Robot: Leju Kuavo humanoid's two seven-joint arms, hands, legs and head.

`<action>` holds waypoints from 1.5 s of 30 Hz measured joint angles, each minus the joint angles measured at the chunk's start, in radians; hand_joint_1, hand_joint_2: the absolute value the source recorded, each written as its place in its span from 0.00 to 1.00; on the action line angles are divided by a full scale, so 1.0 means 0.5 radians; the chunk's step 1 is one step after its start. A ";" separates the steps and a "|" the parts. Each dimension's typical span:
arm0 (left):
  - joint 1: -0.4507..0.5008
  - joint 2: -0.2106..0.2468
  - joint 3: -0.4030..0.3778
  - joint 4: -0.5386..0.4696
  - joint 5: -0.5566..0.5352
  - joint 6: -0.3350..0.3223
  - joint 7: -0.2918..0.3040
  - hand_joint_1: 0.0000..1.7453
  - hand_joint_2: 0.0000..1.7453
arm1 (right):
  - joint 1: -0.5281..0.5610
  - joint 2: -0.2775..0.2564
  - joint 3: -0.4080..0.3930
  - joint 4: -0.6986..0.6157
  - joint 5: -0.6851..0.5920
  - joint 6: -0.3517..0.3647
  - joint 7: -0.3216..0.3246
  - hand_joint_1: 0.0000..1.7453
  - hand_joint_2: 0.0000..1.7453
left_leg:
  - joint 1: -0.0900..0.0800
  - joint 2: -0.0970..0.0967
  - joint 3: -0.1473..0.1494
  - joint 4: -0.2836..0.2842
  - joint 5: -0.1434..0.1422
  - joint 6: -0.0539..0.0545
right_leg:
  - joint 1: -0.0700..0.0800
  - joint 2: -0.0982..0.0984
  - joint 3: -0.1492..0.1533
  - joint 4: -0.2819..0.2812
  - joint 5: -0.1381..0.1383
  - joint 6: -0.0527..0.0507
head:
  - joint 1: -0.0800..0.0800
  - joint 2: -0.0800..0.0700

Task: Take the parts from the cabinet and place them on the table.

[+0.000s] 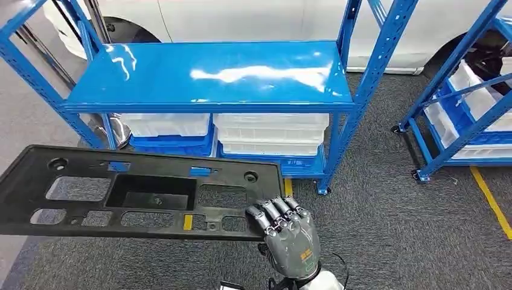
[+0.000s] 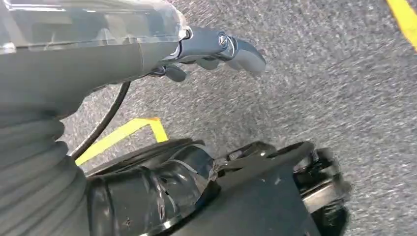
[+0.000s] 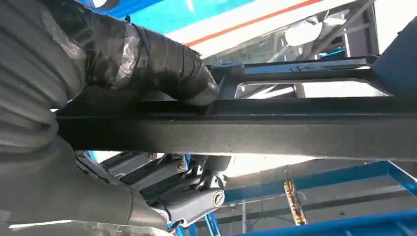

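A long black plastic panel [image 1: 139, 193] with several cut-outs is held level in front of me, stretching toward the left edge of the head view. My right hand [image 1: 287, 232] grips its right end, fingers curled over the top edge. In the right wrist view the taped thumb [image 3: 162, 64] presses on one side of the panel [image 3: 295, 128] and the fingers [image 3: 187, 191] wrap the other side. My left hand [image 2: 216, 49] hangs over the grey carpet, holding nothing, fingers loosely apart.
A blue rack [image 1: 211, 75] with a bare glossy top shelf stands straight ahead, with white bins [image 1: 272, 133] on its lower shelf. A second blue rack [image 1: 465, 115] with bins is at the right. A white car [image 1: 272, 18] is behind. A yellow line [image 1: 492, 202] marks the carpet.
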 joint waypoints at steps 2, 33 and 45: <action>-0.004 0.000 0.000 0.000 0.000 0.000 0.001 0.00 1.00 | 0.000 0.002 0.000 0.000 0.000 0.000 0.000 1.00 1.00 | 0.000 -0.006 0.189 -0.350 0.069 0.015 | 0.000 0.001 -0.006 0.004 0.009 0.014 | 0.000 0.000; 0.015 -0.005 0.019 0.000 0.027 0.025 -0.032 0.00 1.00 | 0.082 -0.026 -0.020 -0.005 -0.301 0.000 -0.118 1.00 1.00 | 0.023 -0.157 0.163 -0.329 0.094 -0.007 | 0.002 0.102 0.033 -0.004 -0.021 0.029 | -0.002 0.000; 0.016 -0.005 0.037 0.000 0.031 -0.013 -0.072 0.00 1.00 | 0.220 -0.019 -0.146 -0.055 -0.335 -0.001 -0.246 1.00 1.00 | 0.002 0.093 0.151 -0.370 0.123 0.096 | -0.006 0.016 -0.193 0.476 -0.198 0.102 | 0.004 0.000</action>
